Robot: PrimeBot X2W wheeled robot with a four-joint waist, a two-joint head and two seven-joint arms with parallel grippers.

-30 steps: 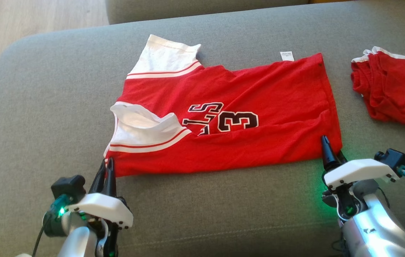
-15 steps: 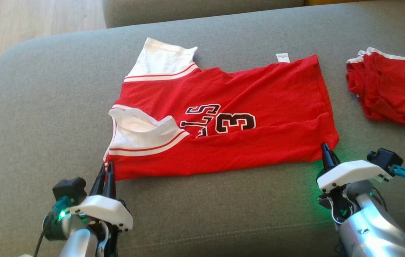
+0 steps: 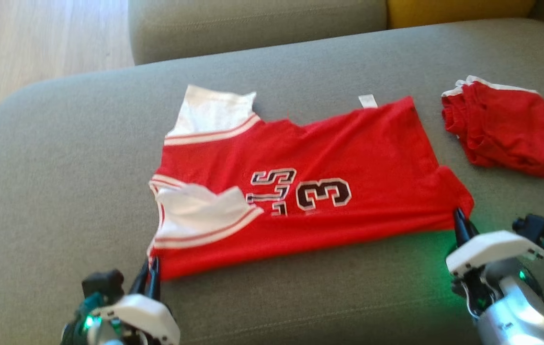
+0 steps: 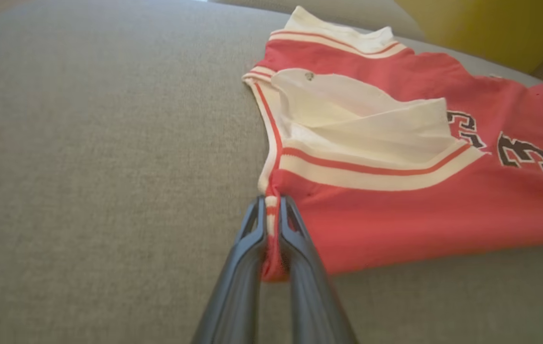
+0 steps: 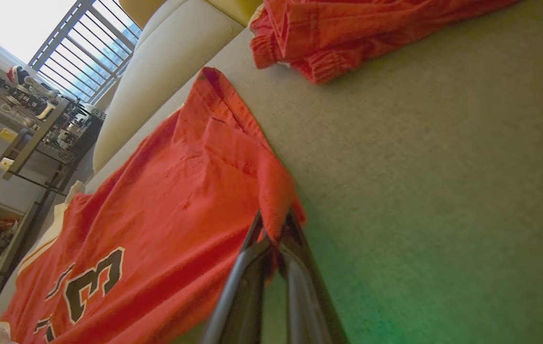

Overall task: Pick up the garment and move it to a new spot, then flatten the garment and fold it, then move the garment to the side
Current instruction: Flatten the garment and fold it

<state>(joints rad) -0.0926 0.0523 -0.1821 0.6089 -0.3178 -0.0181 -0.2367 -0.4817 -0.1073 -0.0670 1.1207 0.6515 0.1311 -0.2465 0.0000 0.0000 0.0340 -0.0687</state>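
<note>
The garment (image 3: 329, 158) is a red jersey with white sleeve bands and dark numbers, spread sideways on the grey sofa cushion (image 3: 61, 158). My left gripper (image 3: 151, 266) is shut on its near left corner; in the left wrist view the fingers (image 4: 295, 239) pinch the red and white hem of the garment (image 4: 396, 210). My right gripper (image 3: 459, 218) is shut on the near right corner, and the right wrist view shows red cloth of the garment (image 5: 195, 191) bunched between the closed fingers (image 5: 300, 248) of the right gripper (image 5: 274, 222).
A second red garment (image 3: 502, 129) lies crumpled at the far right of the cushion, also seen as the red heap (image 5: 348, 33) in the right wrist view. A sofa backrest (image 3: 253, 24) and a yellow cushion (image 3: 459, 9) sit behind. Wooden floor (image 3: 37, 43) lies to the left.
My right gripper has closed on the garment's near right corner, which was beside one open finger before. The head camera has tilted, shifting the whole scene down. The jersey's right side looks pulled flatter.
</note>
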